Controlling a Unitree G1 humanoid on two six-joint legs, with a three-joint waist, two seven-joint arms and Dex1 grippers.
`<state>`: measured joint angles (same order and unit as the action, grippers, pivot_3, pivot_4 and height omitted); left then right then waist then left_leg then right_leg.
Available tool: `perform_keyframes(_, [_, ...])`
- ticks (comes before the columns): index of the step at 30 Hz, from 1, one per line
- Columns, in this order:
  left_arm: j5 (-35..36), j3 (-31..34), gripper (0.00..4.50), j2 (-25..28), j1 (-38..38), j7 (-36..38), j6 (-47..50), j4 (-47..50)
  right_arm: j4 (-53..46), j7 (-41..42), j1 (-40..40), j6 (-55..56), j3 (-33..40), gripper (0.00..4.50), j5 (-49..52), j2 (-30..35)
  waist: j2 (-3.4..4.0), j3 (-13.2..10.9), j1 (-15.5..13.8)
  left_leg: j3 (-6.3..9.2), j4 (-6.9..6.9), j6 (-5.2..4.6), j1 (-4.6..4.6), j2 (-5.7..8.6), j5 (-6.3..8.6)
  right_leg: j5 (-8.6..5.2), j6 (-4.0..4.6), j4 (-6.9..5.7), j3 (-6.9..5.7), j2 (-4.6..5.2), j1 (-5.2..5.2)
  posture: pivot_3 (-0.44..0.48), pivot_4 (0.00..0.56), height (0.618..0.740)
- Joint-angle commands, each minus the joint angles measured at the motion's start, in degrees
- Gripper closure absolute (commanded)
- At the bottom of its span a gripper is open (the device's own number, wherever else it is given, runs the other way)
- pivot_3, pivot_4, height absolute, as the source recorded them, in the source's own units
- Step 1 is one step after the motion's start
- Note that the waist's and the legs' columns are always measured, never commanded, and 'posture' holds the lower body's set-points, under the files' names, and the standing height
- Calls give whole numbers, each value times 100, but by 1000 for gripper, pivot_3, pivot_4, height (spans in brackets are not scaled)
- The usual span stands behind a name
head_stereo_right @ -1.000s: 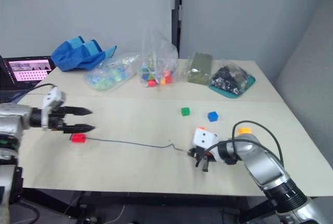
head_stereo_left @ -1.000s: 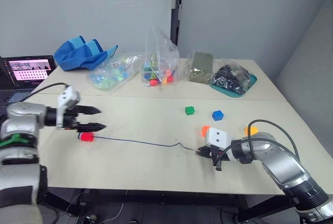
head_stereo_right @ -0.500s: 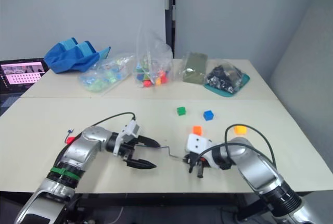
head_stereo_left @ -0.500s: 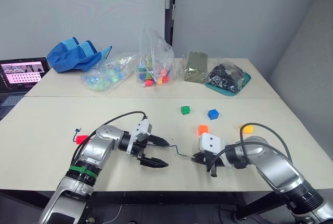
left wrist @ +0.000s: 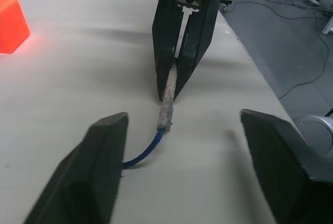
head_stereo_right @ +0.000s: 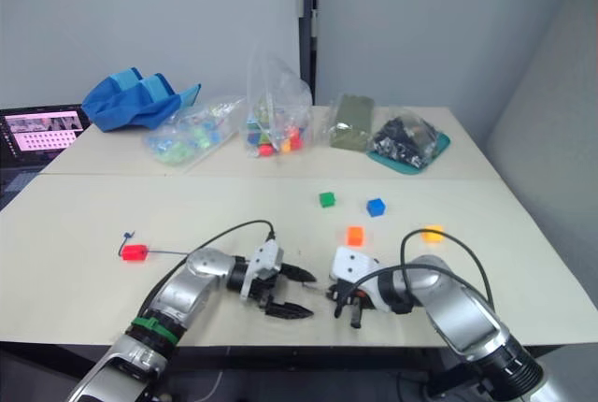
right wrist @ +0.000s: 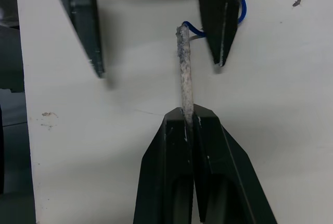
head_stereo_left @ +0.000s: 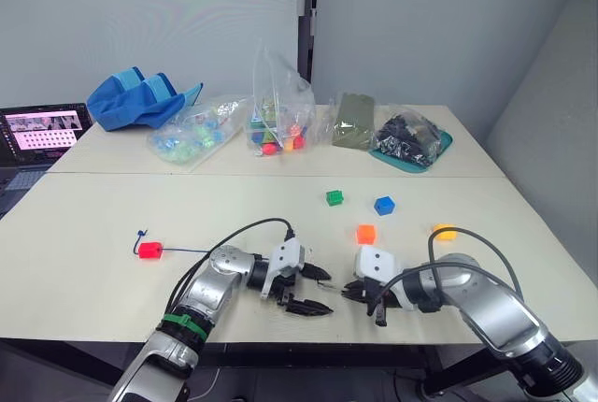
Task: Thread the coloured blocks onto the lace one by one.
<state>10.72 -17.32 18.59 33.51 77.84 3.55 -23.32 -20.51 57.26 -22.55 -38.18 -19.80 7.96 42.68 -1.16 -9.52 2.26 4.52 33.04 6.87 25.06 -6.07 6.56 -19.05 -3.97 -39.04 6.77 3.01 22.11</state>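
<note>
The right gripper (right wrist: 188, 117) pinches the stiff pale tip of the thin dark blue lace (left wrist: 167, 107) flat against the cream table (head_stereo_left: 112, 215). The left gripper (head_stereo_left: 313, 290), a second ago far off beside the small red plastic cube (head_stereo_left: 149, 250), now faces that tip with fingers spread either side, so a handover looks imminent. The orange cube (head_stereo_left: 365, 233) waits just beyond the tip.

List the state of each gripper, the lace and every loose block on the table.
Left gripper: open, fingers either side of the lace's pale tip.
Right gripper: shut on the lace's tip.
Lace: lying on the table, tip pinched.
Red block: on the lace, at its far end.
Green block: loose, unthreaded.
Blue block: loose.
Orange block: loose.
Yellow block: loose.
</note>
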Motion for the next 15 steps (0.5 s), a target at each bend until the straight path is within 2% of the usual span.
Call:
perform_keyframes(1, [54,64,2233,54,45,66,1,8,-170,14,58,-49,67,4500,51,70,0,0,0,0,0,0,0,0,0,0,0,0,0,0,0,0,150,740])
perform_keyframes(11, [208,57,2233,-61,-72,111,215,157,-238,12,208,-30,55,4500,46,138,0,0,-1,0,0,0,0,0,0,0,0,0,0,0,-1,0,150,740])
perform_keyframes(15, [60,-139,2233,-76,-37,283,124,87,2,114,84,471,-160,4500,-252,206,0,0,0,0,0,0,0,0,0,0,0,1,0,0,-1,0,150,740])
